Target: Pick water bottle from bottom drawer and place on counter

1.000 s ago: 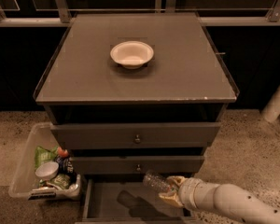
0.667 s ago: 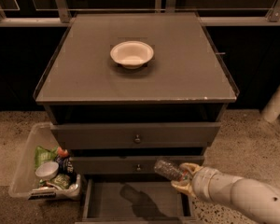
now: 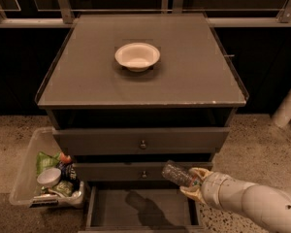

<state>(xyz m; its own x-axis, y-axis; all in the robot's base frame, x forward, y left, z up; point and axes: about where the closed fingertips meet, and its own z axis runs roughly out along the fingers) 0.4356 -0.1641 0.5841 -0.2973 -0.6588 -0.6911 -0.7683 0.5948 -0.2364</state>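
My gripper [image 3: 193, 182] is shut on the water bottle [image 3: 177, 174], a small clear crinkled bottle. It holds the bottle tilted, in the air above the right side of the open bottom drawer [image 3: 141, 211], in front of the middle drawer's face. The bottle's shadow falls on the drawer's flat grey floor. The white arm comes in from the lower right. The counter [image 3: 184, 76] is the flat grey top of the cabinet, well above the bottle, with a white bowl [image 3: 137, 56] on it.
Two knob-fronted drawers [image 3: 142, 142] stand slightly open above the bottom drawer. A clear plastic bin [image 3: 47, 175] of packets and a cup sits on the floor left of the cabinet. A white post [image 3: 287, 104] stands at the right. Dark railing runs behind the counter.
The gripper has lifted the water bottle up out of the bottom drawer, and it now hangs in front of the middle drawer. The shadow on the drawer floor has moved with it.
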